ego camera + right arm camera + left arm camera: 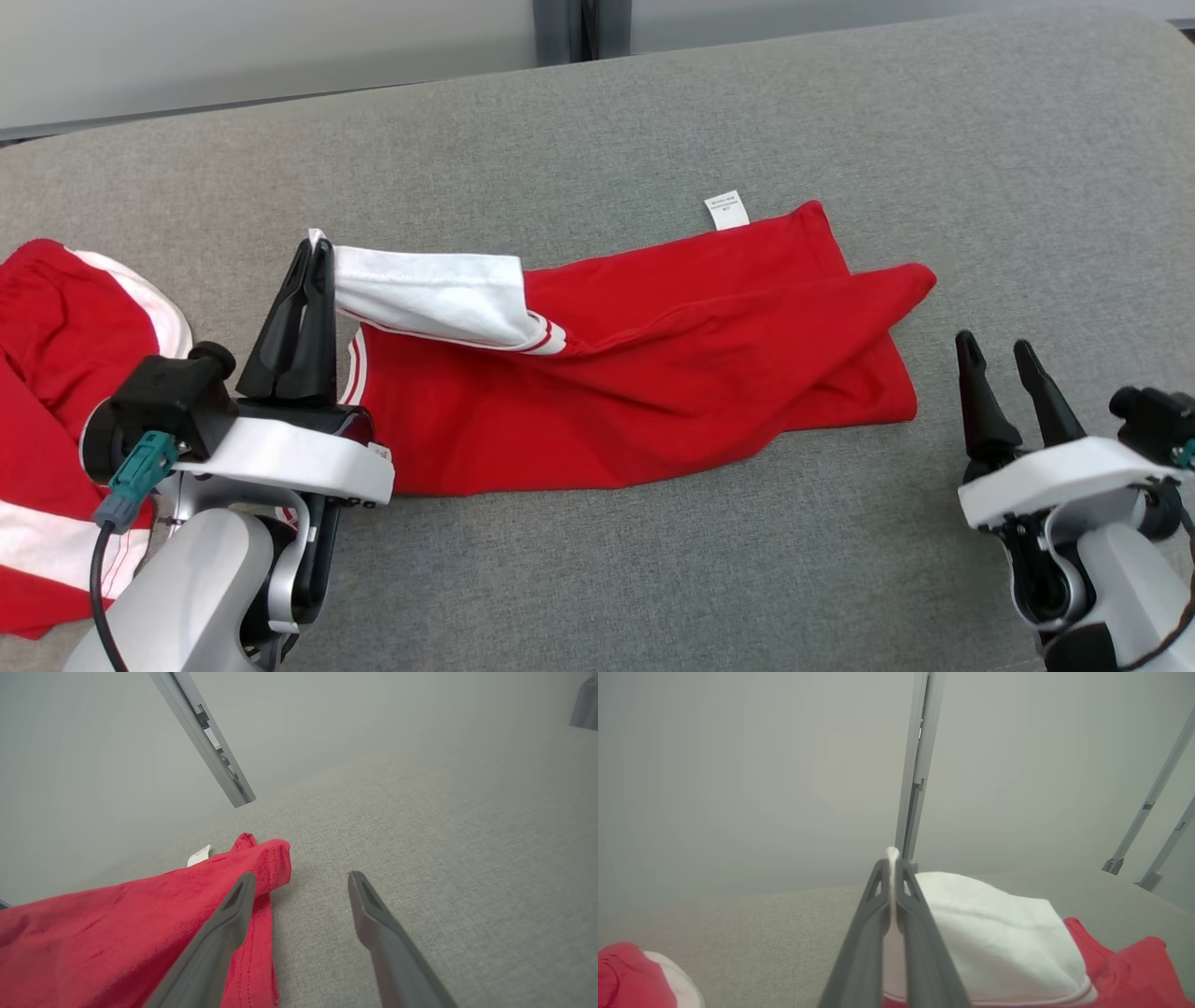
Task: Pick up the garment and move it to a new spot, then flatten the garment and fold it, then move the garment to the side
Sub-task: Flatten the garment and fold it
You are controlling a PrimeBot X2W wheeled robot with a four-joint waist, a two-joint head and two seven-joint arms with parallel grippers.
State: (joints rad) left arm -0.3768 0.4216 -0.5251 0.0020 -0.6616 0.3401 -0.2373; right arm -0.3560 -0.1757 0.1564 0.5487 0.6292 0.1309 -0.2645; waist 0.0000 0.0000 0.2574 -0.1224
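1. The garment (635,373) lies lengthwise on the grey cushion (653,121), red with a white part (429,294) at its left end.
2. Our left gripper (316,245) is clenched on the edge of the white part and holds it raised.
3. Our right gripper (995,343) is spread and grasps nothing, just beside the red right end.
4. We judge the cloth light, soft and limp, so we should take hems and corners.
5. The red and white cloth (56,317) at far left is perhaps a separate piece; we cannot tell.
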